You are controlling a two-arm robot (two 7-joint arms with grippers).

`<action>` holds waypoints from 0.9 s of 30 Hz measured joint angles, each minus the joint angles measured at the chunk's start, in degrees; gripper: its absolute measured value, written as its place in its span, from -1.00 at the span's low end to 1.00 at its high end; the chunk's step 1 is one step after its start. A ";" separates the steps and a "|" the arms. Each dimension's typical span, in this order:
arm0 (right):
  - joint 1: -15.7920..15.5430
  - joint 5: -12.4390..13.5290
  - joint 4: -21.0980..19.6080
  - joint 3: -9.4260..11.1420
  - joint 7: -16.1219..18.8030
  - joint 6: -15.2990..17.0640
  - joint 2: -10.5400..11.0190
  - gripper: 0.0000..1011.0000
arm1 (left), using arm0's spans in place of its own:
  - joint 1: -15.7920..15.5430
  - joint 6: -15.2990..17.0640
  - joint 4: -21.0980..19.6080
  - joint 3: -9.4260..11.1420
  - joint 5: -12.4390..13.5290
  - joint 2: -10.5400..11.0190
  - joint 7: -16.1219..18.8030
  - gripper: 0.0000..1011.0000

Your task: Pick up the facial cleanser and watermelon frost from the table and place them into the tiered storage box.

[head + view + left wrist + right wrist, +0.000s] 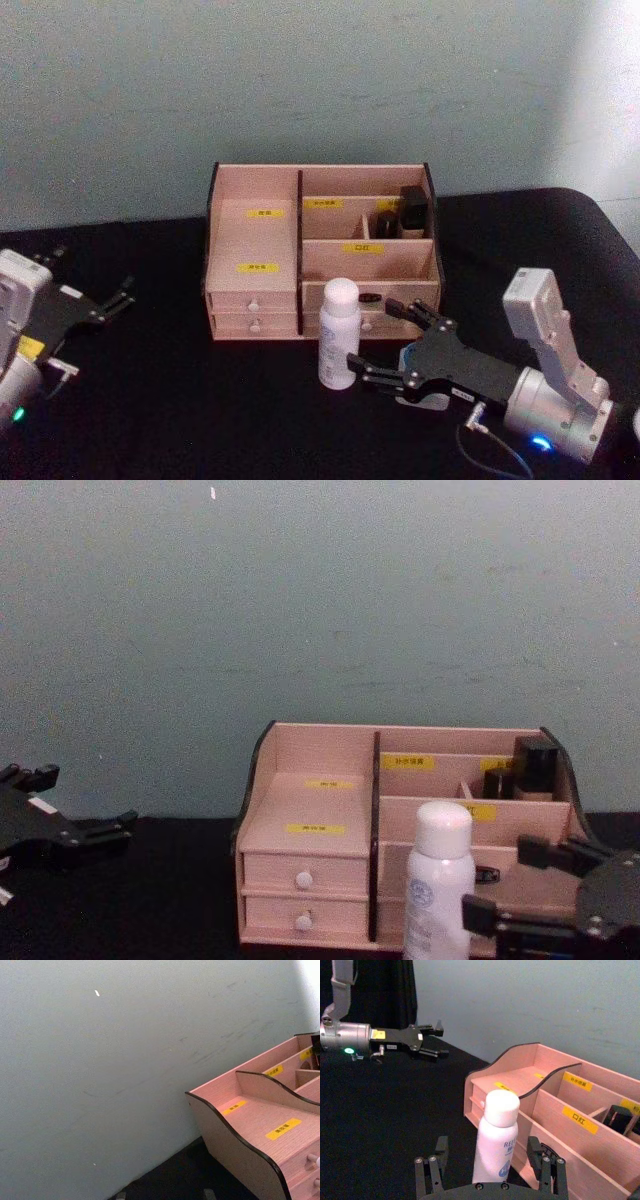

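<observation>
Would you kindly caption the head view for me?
Right gripper, open, at the upright facial cleanser before the tiered storage box; left gripper open, aside.

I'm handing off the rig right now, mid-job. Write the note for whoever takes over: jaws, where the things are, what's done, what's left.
Right gripper: jaws open, brought up to the white facial cleanser bottle, which the right wrist view frames between them; not closed on it.
Left gripper: jaws open, holding nothing, parked at the far left.
Cleanser: upright on the black table, just in front of the tiered storage box.
Watermelon frost: I cannot pick it out.
Done: neither item is placed yet.
Left: close on the cleanser, lift it into the box, then find and place the watermelon frost.
</observation>
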 joint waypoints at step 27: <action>6.55 -5.43 8.70 -1.32 -0.17 3.63 -8.44 0.98 | 0.00 0.00 0.00 0.00 0.00 0.00 0.00 0.98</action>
